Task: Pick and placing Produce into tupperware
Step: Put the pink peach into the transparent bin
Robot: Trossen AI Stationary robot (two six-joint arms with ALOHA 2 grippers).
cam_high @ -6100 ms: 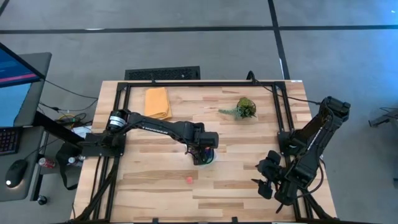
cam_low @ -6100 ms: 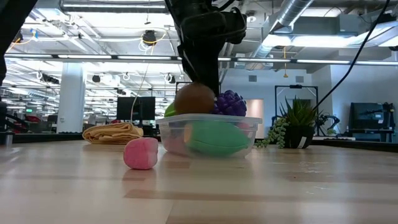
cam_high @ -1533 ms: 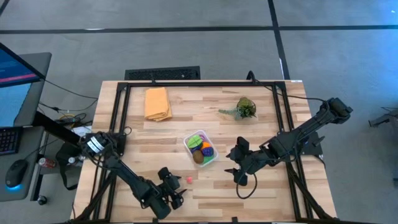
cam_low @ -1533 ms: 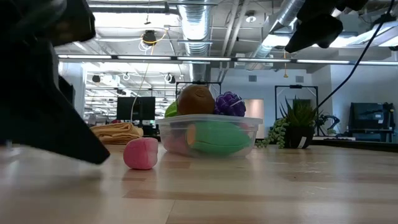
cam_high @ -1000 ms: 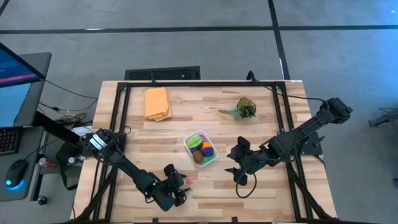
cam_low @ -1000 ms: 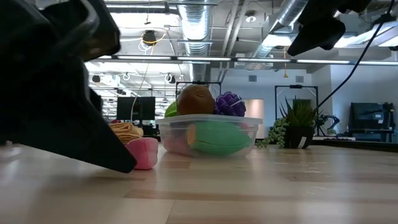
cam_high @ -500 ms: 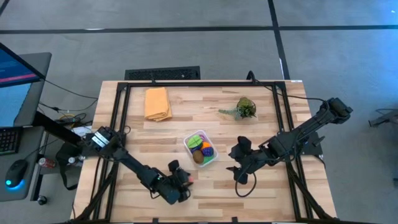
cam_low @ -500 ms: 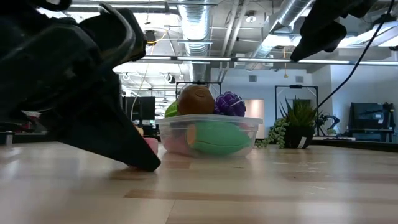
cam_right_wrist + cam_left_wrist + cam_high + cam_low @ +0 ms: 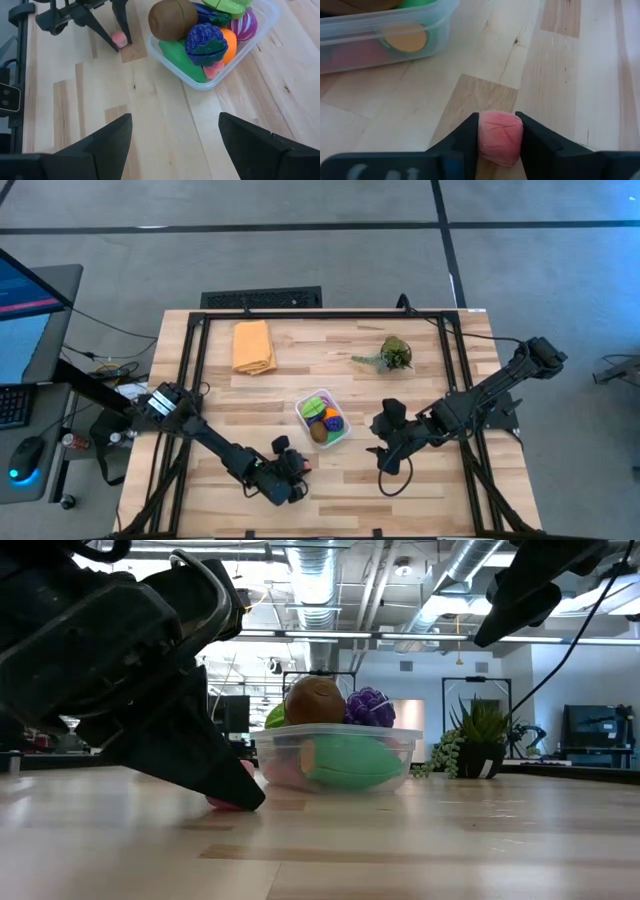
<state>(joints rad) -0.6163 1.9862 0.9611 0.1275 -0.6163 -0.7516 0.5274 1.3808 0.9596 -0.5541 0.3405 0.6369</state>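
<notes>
The left gripper [image 9: 500,136] pinches the pink toy piece [image 9: 500,137] on the table, both fingers touching its sides. The filled tupperware [image 9: 322,419] lies toward one o'clock from it in the overhead view, near. The right gripper [image 9: 175,131] hovers open at the tupperware's three o'clock.

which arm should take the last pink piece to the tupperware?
Left. The left gripper already has its fingers on either side of the pink piece, beside the tupperware. The right gripper hangs open on the tupperware's far side, holding nothing.
</notes>
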